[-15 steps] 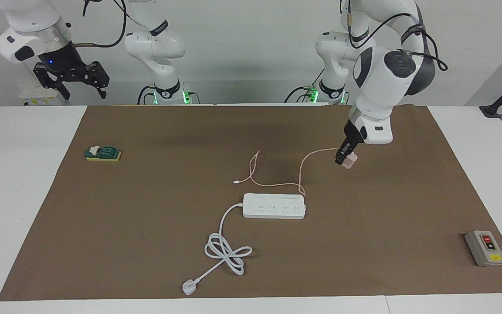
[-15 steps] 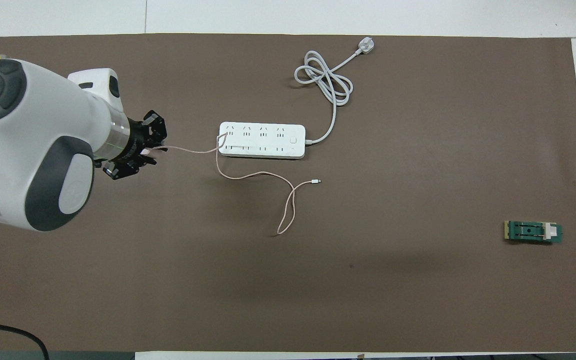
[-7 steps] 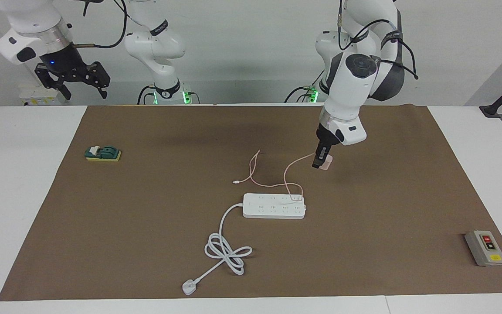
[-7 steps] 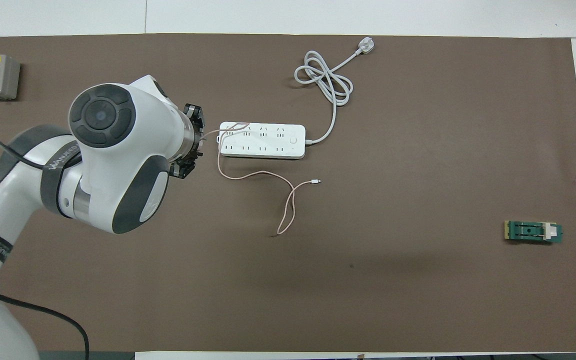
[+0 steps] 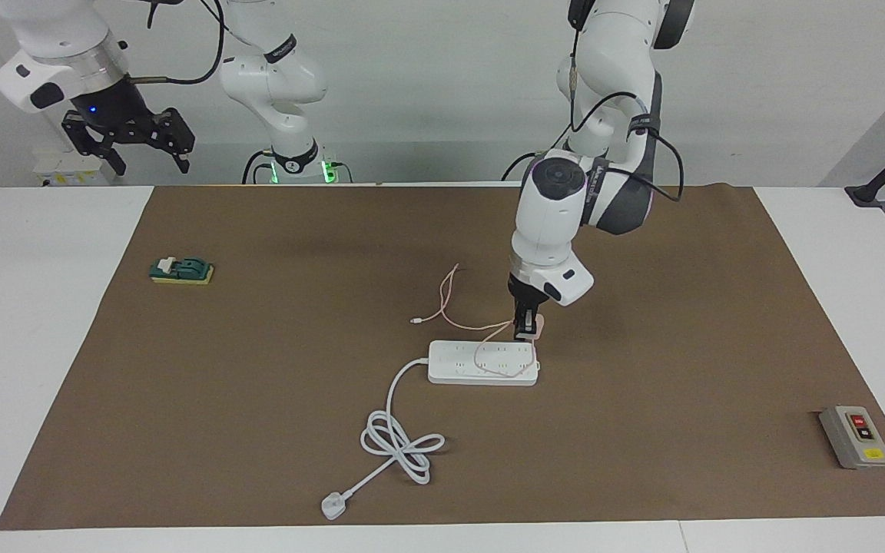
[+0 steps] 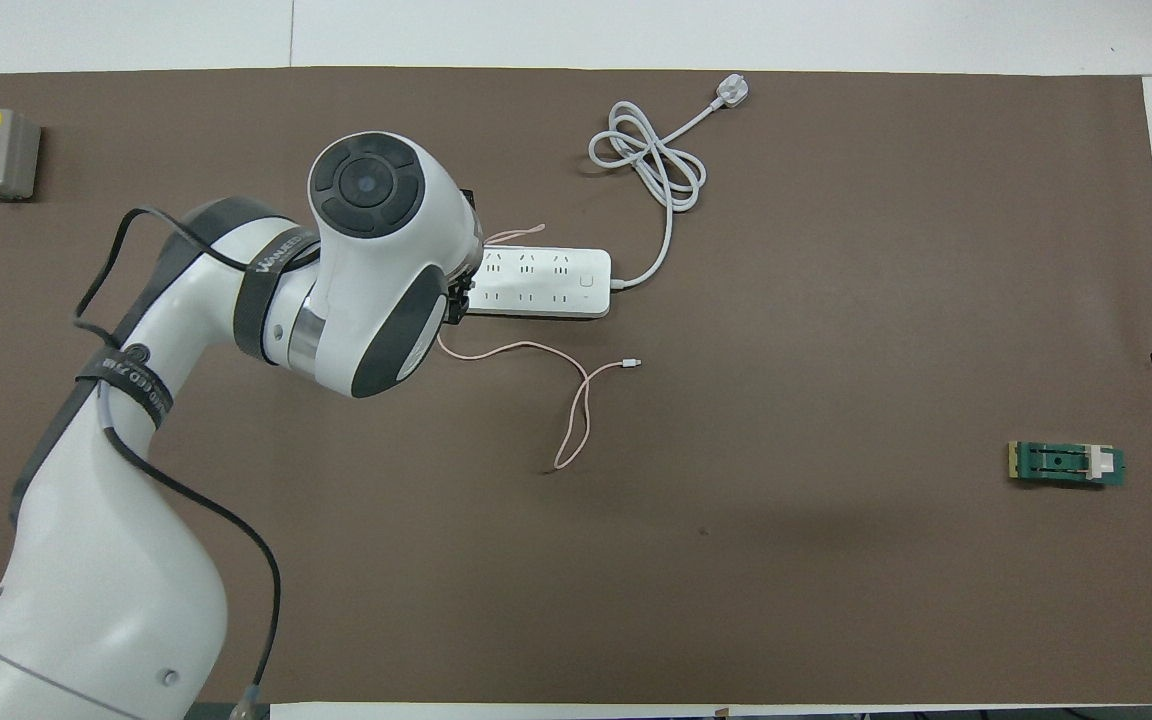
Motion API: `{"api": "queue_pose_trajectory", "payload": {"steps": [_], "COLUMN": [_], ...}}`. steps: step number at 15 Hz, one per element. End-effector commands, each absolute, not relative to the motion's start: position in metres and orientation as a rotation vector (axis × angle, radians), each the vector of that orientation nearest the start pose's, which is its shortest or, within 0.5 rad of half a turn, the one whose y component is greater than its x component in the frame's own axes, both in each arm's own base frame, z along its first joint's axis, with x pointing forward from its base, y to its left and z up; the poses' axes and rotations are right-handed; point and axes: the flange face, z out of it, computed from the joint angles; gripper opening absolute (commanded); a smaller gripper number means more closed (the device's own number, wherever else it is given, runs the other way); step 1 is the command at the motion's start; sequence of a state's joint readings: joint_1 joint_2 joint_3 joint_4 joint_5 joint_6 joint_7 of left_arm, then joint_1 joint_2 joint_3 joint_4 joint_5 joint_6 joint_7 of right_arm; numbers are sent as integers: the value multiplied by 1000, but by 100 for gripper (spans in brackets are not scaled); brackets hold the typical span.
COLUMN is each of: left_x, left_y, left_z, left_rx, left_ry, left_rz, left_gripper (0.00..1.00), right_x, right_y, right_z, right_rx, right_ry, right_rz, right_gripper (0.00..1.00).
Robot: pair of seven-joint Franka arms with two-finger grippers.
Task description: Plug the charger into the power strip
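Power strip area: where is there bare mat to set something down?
Bare mat lies between the power strip and the green block, and between the strip and the grey button box. Crowded: the pink cable on the robots' side, the coiled white cord farther out.

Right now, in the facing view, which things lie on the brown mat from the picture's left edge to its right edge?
Green block on a yellow base → white three-pin plug → looped white cord → power strip → grey button box.
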State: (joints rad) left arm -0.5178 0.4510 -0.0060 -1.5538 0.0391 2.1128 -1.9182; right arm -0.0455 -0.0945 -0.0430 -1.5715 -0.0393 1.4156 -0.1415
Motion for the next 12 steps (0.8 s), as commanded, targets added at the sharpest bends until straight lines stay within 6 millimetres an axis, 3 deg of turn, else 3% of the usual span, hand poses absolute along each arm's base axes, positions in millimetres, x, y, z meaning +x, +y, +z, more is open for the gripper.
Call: {"api": "queue_pose_trajectory", "payload": {"steps": [1,7,12], "left_x": [628,635,655], "left_y": [-349,-320,-275], "left_z": [394,376,374], "left_rx": [-2454,-2432,-2449], "left_ry": [-2039,-1985,-1912], "left_rz": [-185,-224,-253], "left_gripper": [0,0,0], "right_x": [499,499,499], "right_y": [-54,-53,-54], "right_z": [663,662,662], "right_rx": [-3182,-3182,-3183], "right_ry": [-107,-105,-105], "right_rz": [103,103,98], "right_gripper": [100,100,100]}}
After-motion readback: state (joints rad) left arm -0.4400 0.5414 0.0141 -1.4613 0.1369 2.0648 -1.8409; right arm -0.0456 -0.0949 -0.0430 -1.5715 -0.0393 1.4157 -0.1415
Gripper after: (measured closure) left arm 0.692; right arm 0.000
